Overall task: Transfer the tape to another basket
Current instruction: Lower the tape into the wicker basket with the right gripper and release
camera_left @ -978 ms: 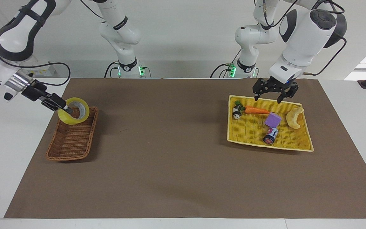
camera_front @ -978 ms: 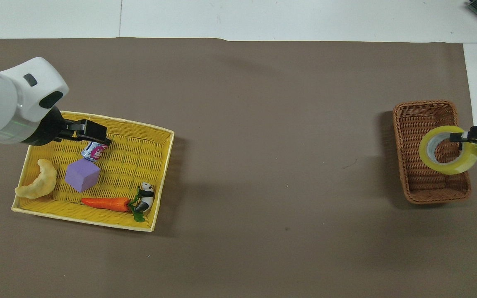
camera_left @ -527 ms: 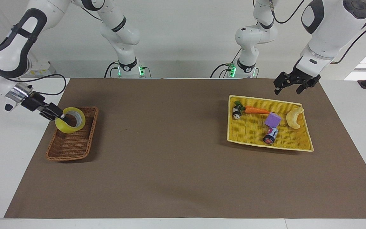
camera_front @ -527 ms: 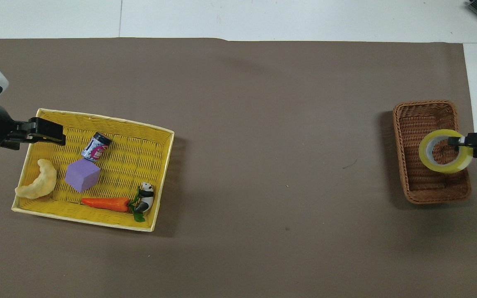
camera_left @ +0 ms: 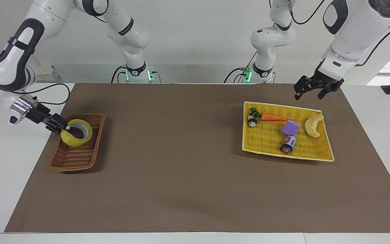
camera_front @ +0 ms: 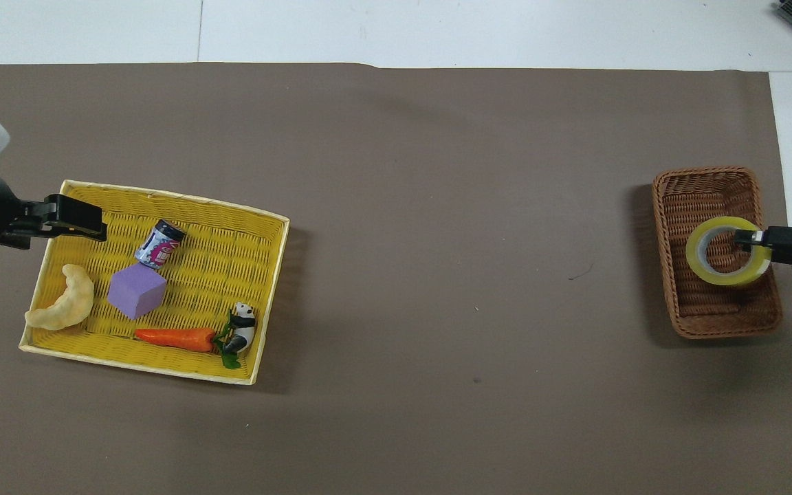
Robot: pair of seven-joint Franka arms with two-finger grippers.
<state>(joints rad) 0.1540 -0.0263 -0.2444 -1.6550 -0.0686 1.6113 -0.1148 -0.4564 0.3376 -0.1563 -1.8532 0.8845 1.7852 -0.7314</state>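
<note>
right gripper point(camera_left: 65, 128) pinching tape point(camera_left: 76, 132) wall, over brown basket point(camera_left: 76, 157) at right arm's end | left gripper point(camera_left: 308, 90) spread, waiting over yellow tray point(camera_left: 323, 154) edge nearest robots

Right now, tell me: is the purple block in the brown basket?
No. The purple block lies in the yellow tray; the brown basket is empty, with the tape held over it.

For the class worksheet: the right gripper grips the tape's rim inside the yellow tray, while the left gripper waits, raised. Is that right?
Not quite. The right gripper grips the tape above the brown basket, not the yellow tray; the facing view shows it. The left gripper does wait, raised.
</note>
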